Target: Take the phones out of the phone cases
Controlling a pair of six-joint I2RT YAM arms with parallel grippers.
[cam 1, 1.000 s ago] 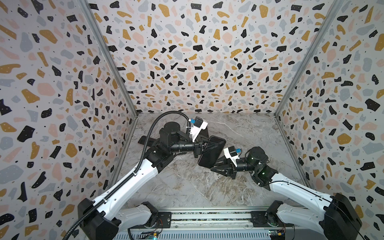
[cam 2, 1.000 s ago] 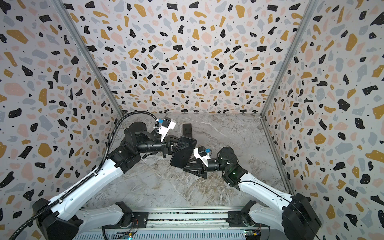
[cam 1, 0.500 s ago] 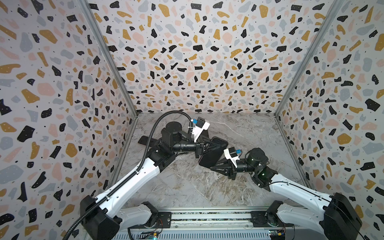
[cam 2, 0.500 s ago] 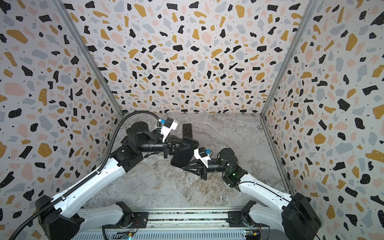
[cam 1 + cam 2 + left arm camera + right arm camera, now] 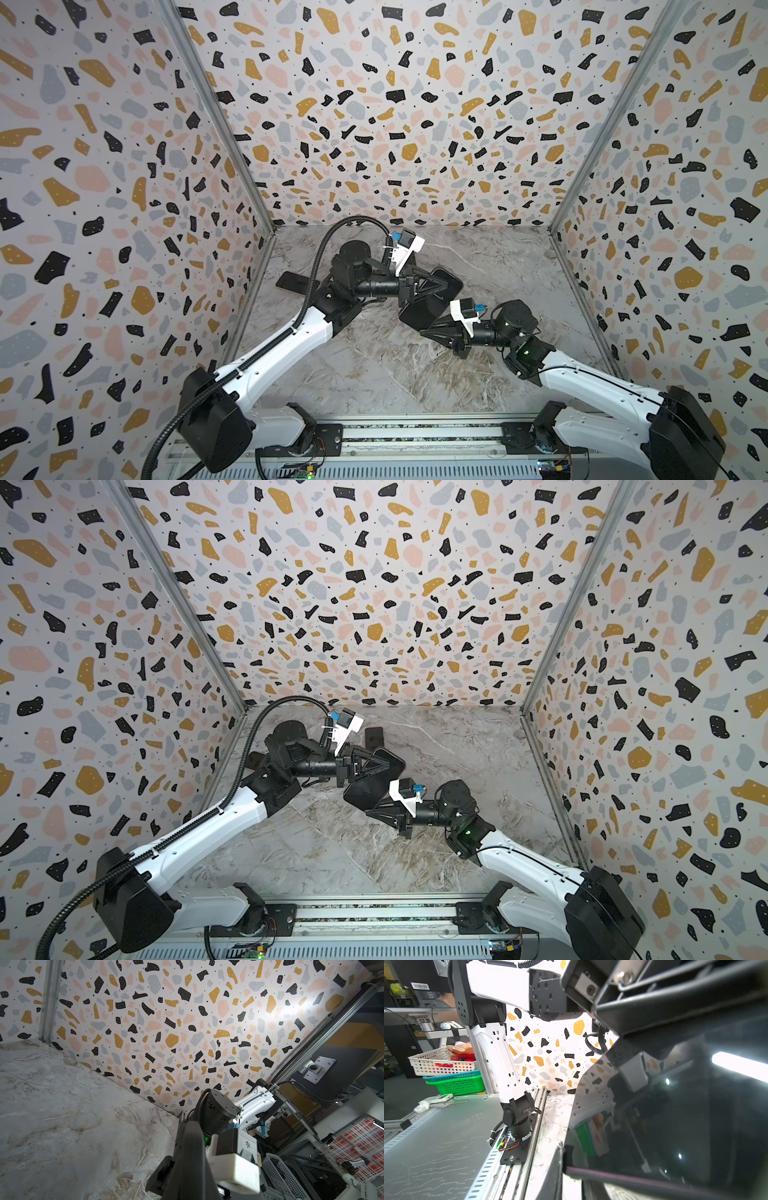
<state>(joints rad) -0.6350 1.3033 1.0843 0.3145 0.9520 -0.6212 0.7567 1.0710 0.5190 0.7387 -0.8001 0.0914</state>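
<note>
Mid-cell, lifted clear of the marble table (image 5: 374,374): phone (image 5: 422,311), hanging in the air between the two arms. It is tilted, with one end high toward the back wall and the other low toward the front rail. Both top views show one dark slab, so phone and cover cannot be told apart there. Right wrist view: glossy screen very close, reflecting a light strip. A dull purplish lip, the phone case (image 5: 633,1179), runs along one edge of the glass.

On the upper end, left gripper (image 5: 448,286) is clamped tight on the phone. The right wrist view shows one of its black fingers against the screen.

At the lower edge, right gripper (image 5: 423,332) has its tips drawn near together. They are touching the phone or just beside it; whether they pinch it I cannot tell.

Further out:
- A second dark slab (image 5: 293,282) lies flat on the table near the left wall, partly under the left arm.
- A small dark slab (image 5: 374,737) lies flat behind the left wrist camera.
- Terrazzo-print walls (image 5: 395,124) stand on three sides.
- Beyond the rail, in the right wrist view, a white basket (image 5: 436,1064) sits above a green basket (image 5: 456,1084).
</note>
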